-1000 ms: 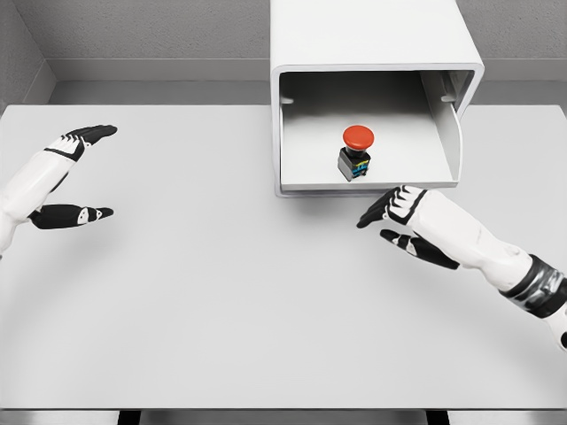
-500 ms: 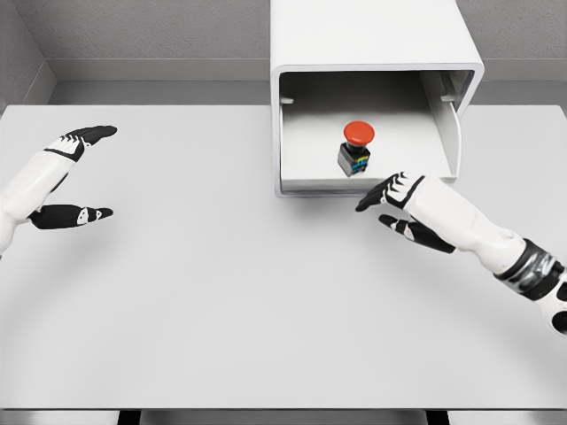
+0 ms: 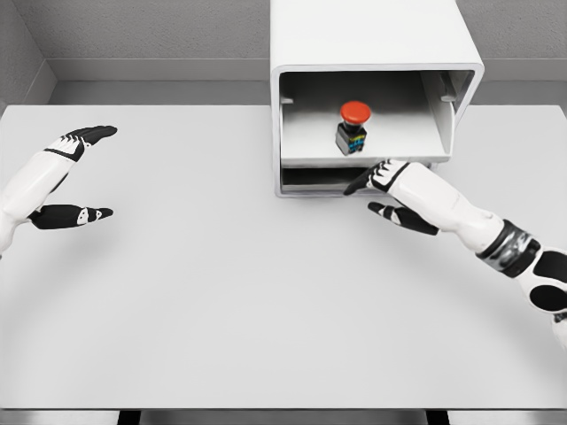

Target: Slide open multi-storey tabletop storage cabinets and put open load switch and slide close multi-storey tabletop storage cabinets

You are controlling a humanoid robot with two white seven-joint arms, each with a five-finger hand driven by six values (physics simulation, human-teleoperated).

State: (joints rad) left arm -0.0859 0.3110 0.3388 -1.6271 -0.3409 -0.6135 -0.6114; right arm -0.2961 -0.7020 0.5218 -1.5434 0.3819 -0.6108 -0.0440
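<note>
White arms, black fingers (image 3: 363, 182), grey wrist band (image 3: 507, 249)

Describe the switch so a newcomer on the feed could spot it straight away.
Start at the white cabinet at the table's far edge, right of centre. In its open front a drawer sticks out, with the right hand at its front edge. The switch stands upright on that drawer: a small dark block with a round red button on top, the scene's only red.

A wide, pale grey desk (image 3: 221, 301) fills most of the view under soft, even light, backed by a grey speckled wall (image 3: 151, 31) with a lighter ledge (image 3: 159, 71) running along its foot and a side wall (image 3: 16, 49) at left.
</note>
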